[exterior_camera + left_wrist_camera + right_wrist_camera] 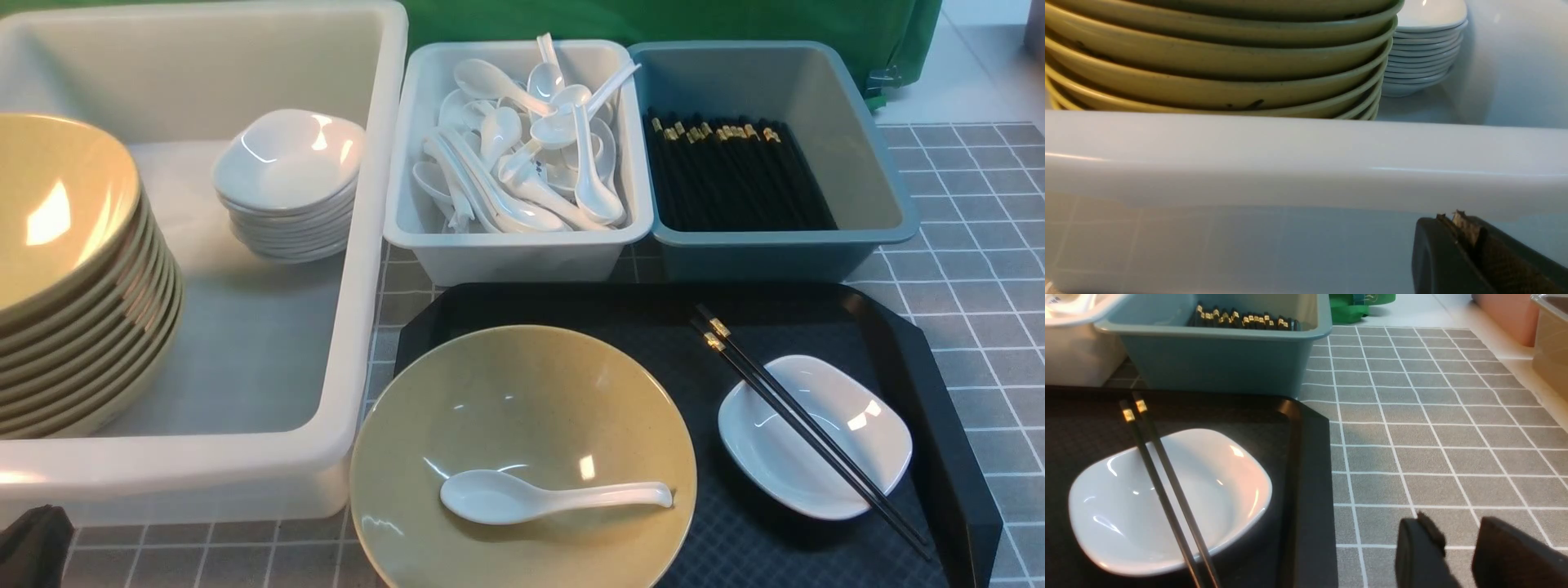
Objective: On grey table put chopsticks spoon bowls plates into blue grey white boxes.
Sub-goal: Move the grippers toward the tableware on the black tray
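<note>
Chopsticks (808,425) at 4 o'clock were best pinched together, clear of the plate (853,425), by the parted, empty right gripper (1453,535); left gripper (1455,222) was closed.

Front: high, facing forward-down over black textured tray (939,408). Left wrist: close against large white plastic tub (1306,159). Right wrist shares tray's right edge.
</note>
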